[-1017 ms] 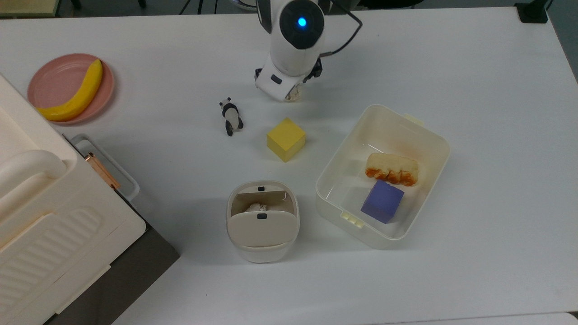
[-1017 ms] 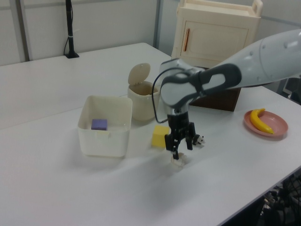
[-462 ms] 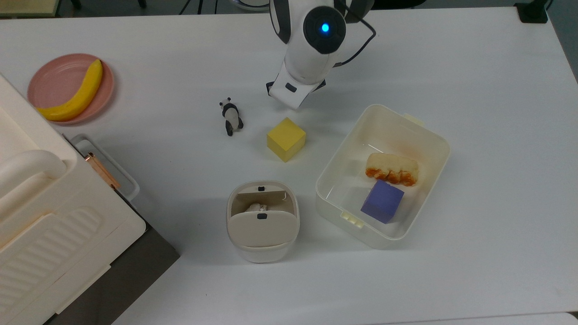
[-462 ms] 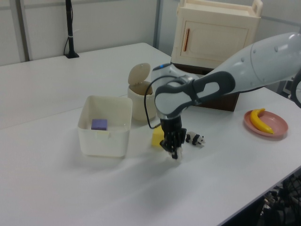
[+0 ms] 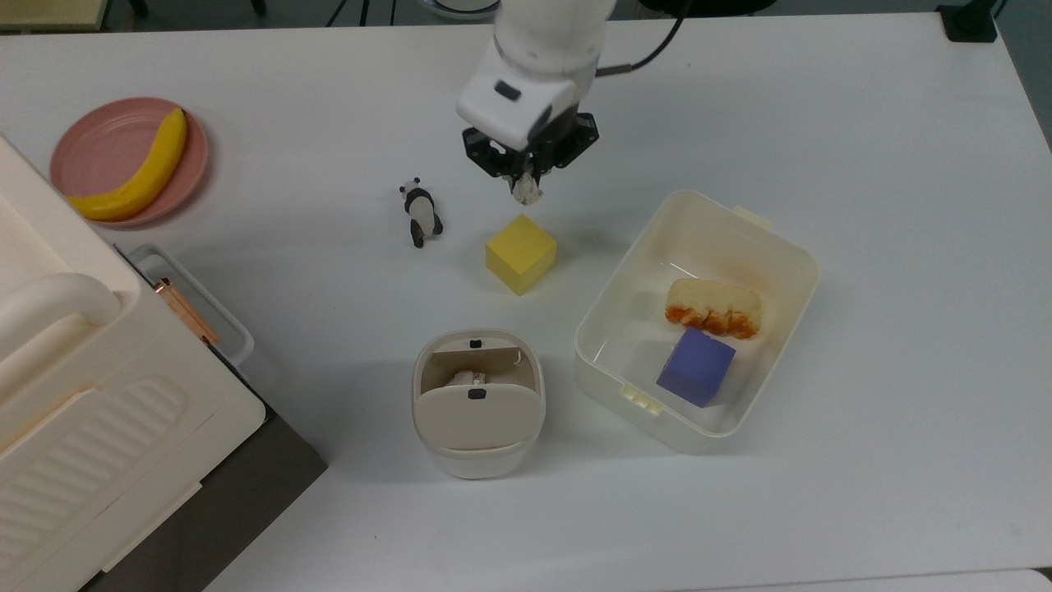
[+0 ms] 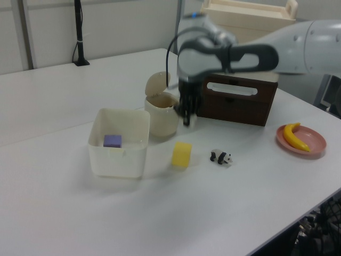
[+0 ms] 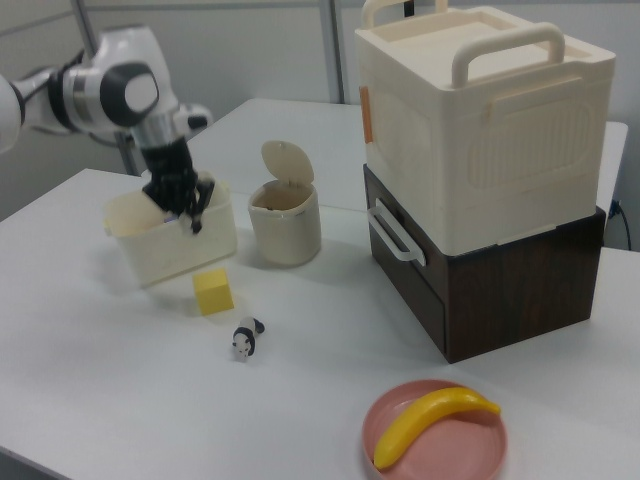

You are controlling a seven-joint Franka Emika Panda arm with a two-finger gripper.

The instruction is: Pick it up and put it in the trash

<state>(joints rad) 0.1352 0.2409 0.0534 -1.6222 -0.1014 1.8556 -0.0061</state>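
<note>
Gripper [image 5: 526, 182]: raised above counter [image 5: 863, 148], pointing down from white arm [image 5: 542, 41]; jaws pinching wad [image 5: 524, 193], which hangs clear of the surface. In top view, wad just above yellow cube [image 5: 520, 254], with panda [image 5: 422, 213] on the top view's left. In right view, gripper [image 7: 190, 215] seen in front of tub [image 7: 175, 245]. Bin [image 5: 477, 401]: flap tilted open, well apart from gripper, beside tub [image 5: 699, 321]. Banana [image 5: 136, 168] on pink plate [image 5: 90, 140], far corner.
</note>
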